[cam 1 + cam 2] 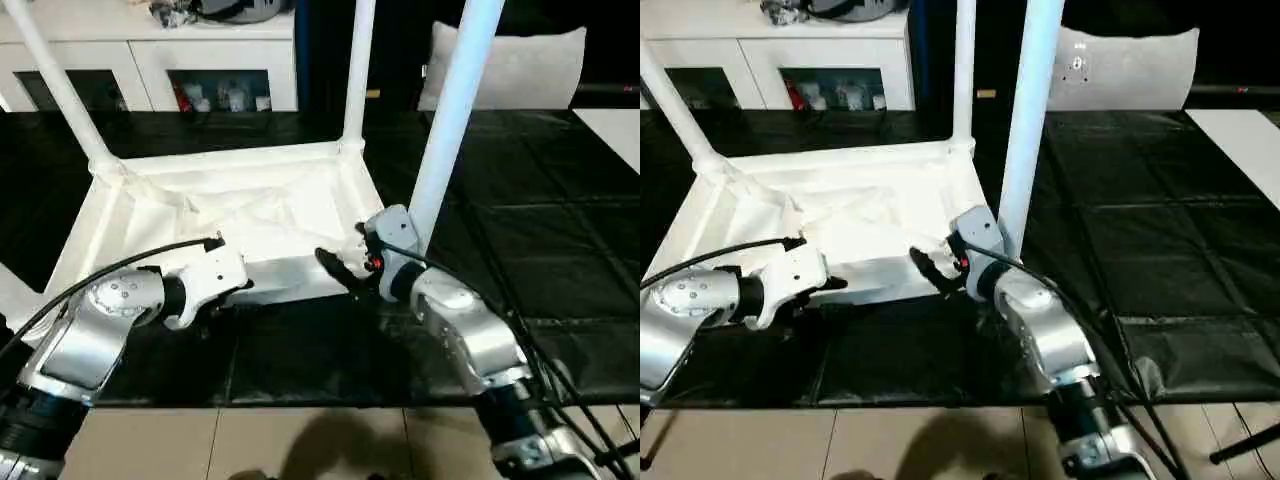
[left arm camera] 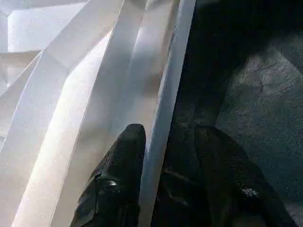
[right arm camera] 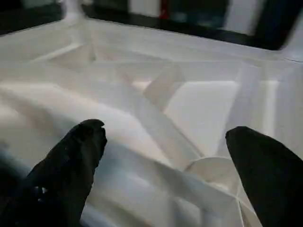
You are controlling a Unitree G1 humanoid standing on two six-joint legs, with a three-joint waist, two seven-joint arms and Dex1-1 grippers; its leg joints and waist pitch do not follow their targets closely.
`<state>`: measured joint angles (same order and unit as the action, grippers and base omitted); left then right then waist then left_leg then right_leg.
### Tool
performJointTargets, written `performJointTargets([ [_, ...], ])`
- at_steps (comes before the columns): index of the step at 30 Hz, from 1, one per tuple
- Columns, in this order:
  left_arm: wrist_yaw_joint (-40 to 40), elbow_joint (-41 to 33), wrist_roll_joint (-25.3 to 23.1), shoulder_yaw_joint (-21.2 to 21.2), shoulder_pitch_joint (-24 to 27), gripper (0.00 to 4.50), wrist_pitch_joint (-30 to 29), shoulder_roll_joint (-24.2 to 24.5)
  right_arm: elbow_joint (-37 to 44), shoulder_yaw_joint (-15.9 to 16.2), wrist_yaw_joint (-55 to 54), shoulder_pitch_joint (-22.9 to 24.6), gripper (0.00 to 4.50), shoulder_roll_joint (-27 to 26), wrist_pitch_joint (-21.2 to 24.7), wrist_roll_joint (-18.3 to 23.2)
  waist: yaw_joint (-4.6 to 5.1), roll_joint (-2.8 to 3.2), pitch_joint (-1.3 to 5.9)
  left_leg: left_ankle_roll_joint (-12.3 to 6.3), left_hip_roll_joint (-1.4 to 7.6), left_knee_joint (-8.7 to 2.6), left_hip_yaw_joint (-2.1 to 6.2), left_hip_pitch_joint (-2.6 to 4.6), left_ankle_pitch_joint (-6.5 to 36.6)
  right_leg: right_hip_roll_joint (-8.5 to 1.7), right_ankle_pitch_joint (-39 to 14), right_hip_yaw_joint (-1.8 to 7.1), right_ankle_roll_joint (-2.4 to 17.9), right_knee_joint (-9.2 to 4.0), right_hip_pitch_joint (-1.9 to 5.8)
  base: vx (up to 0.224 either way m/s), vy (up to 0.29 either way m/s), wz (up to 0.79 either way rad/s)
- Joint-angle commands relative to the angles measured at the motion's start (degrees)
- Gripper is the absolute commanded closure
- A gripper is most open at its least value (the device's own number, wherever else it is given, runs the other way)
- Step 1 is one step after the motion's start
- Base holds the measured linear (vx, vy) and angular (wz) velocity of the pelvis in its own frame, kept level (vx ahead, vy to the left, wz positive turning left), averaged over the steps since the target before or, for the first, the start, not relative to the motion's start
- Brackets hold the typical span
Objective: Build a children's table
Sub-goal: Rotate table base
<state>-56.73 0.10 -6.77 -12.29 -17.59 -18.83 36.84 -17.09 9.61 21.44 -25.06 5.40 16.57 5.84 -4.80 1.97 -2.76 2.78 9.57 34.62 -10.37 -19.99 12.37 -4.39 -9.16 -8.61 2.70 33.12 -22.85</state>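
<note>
the white tabletop (image 1: pixel 240 215) lies upside down on the black surface (image 1: pixel 540 250), with four white legs (image 1: pixel 452 115) standing up from its corners. my left tool (image 2: pixel 156 189) straddles the tabletop's near rim, one finger inside and one outside, seemingly pinching it, while my right tool (image 3: pixel 165 165) hangs wide with nothing in it, just beside the near-right corner. i judge all four legs are in.
</note>
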Motion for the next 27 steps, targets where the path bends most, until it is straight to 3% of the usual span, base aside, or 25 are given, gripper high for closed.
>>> performJointTargets([
  [1,2.6,1.8,-2.2,-0.6,-0.5,2.61,2.0,-0.1,-3.2,-4.8,-5.0,-1.4,0.0,0.8,-1.6,-0.8,0.52,0.39,3.41,-0.26,4.25,-4.7,2.04,0.69,10.1,-5.55,-18.8,5.02,5.7,-4.08,2.77,0.0,0.0,0.0],
  [3,3.0,2.3,-2.3,-0.8,-0.6,2.61,2.4,-0.3,-4.3,-6.0,-6.5,-1.8,0.0,1.0,-2.1,-0.9,0.25,0.39,3.55,0.09,4.2,-4.62,1.91,0.88,9.6,-5.49,-17.1,5.16,6.2,-3.77,2.71,0.0,0.0,0.0],
  [6,3.4,2.6,-2.1,-1.2,-0.7,2.61,2.7,-0.7,-7.1,-9.2,-9.9,-2.5,0.0,2.0,-3.5,-0.6,0.27,0.54,3.74,0.03,4.24,-4.56,1.93,0.51,7.9,-5.51,-13.5,5.21,7.2,-3.19,2.98,0.0,0.0,0.0],
  [9,4.1,3.5,-2.4,-1.5,-1.0,2.61,3.4,-1.2,-9.1,-11.4,-12.2,-2.9,0.0,3.0,-4.7,-0.1,0.18,0.32,3.81,-0.49,4.06,-4.41,1.82,0.3,7.3,-5.54,-12.5,5.18,7.9,-3.11,3.28,0.0,0.0,0.0],
  [10,5.3,4.8,-2.9,-1.7,-1.4,2.61,4.8,-1.6,-10.7,-13.0,-13.7,-3.3,0.0,3.7,-5.7,0.3,0.27,0.5,3.77,-0.55,4.0,-4.37,1.77,0.33,7.8,-5.5,-13.0,5.12,7.7,-3.24,3.22,0.0,0.0,0.0],
  [14,7.9,7.0,-3.7,-1.8,-2.4,2.61,7.3,-3.0,-11.7,-14.8,-15.2,-3.2,0.0,5.3,-6.7,0.0,0.23,0.11,3.75,-1.22,3.75,-4.25,1.73,0.12,8.0,-5.52,-15.8,4.91,6.8,-3.66,3.53,0.0,0.0,0.0],
  [19,11.8,10.6,-5.0,-2.6,-4.7,2.61,10.0,-5.8,-12.7,-16.9,-16.2,-2.7,0.0,8.2,-8.0,-0.4,-0.08,-0.06,3.74,-1.71,3.8,-4.11,1.53,0.73,9.0,-5.3,-18.6,4.78,5.8,-4.22,2.91,0.0,0.0,0.0],
  [20,13.1,12.1,-5.6,-3.2,-5.5,2.61,11.0,-6.7,-12.8,-17.5,-16.4,-2.4,0.0,9.0,-8.2,-0.4,-0.08,-0.17,3.78,-2.03,3.76,-4.13,1.62,0.34,8.3,-5.2,-17.8,4.72,5.7,-4.07,3.17,0.0,0.0,0.0],
  [21,13.6,12.7,-5.8,-3.4,-5.9,2.61,11.5,-7.0,-12.9,-17.7,-16.4,-2.3,0.0,9.3,-8.4,-0.4,-0.18,-0.19,3.86,-2.22,3.85,-4.08,1.6,0.49,8.0,-5.22,-17.5,4.72,5.6,-4.06,3.05,0.0,0.0,0.0],
  [27,19.3,17.0,-8.4,-4.6,-7.5,2.61,14.2,-10.2,-12.4,-18.8,-16.5,-0.2,0.0,11.3,-8.6,-0.5,-0.1,-0.42,4.02,-3.04,3.63,-3.85,1.65,-0.13,6.2,-5.22,-16.1,4.53,5.2,-3.87,3.48,0.0,0.0,0.0],
])
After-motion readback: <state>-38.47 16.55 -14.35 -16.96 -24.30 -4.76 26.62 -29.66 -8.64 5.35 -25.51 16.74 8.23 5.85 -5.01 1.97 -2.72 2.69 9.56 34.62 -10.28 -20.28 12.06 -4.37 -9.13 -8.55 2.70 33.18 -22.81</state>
